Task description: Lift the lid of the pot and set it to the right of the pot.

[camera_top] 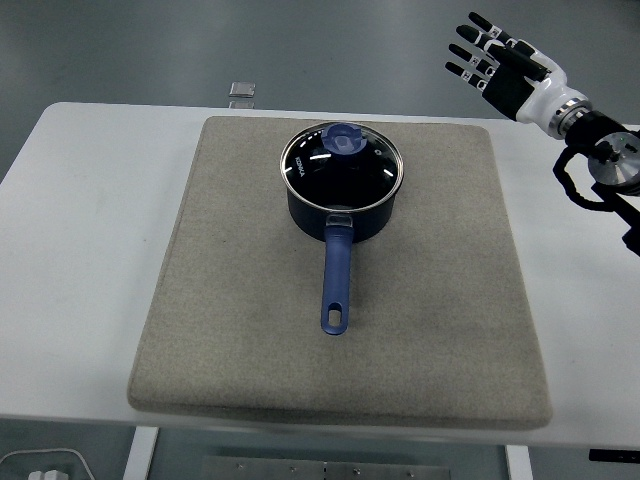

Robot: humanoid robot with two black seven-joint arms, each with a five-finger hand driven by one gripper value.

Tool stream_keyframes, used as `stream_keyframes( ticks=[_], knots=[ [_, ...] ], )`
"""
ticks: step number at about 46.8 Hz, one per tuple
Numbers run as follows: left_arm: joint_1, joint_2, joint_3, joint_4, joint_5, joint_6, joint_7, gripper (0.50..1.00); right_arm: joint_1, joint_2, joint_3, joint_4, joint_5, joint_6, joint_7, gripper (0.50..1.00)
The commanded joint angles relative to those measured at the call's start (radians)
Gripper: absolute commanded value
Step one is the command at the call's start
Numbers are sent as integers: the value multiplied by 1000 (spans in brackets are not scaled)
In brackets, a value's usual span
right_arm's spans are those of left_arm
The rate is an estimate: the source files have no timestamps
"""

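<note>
On the lid (342, 165), white print, too small to read.

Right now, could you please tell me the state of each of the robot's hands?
Left hand: not in view.
Right hand: open, fingers spread, holding nothing, raised off to the right of the pot.

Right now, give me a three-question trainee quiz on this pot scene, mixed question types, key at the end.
1. True or false: the glass lid sits on the saucepan.
2. The saucepan's blue handle points toward: A) the table's near edge, B) the far edge, C) the left edge.
3. Fill in: the right hand is raised at upper right with fingers ____, holding nothing.

Key: 1 true. The blue knob is untouched. 2 A. 3 spread. The pan stands on a grey mat on the white table.
</note>
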Motion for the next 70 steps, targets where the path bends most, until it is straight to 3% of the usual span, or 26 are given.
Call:
stream_keyframes(
  ticks=[1, 70],
  knots=[
    [0, 0, -1, -2, 1, 0, 0, 1000, 0, 0, 0, 0, 0, -1, 0, 934],
    [-3, 0, 1, -2, 1, 0, 0, 1000, 6, -7, -14, -8, -58, 22, 14, 934]
  ],
)
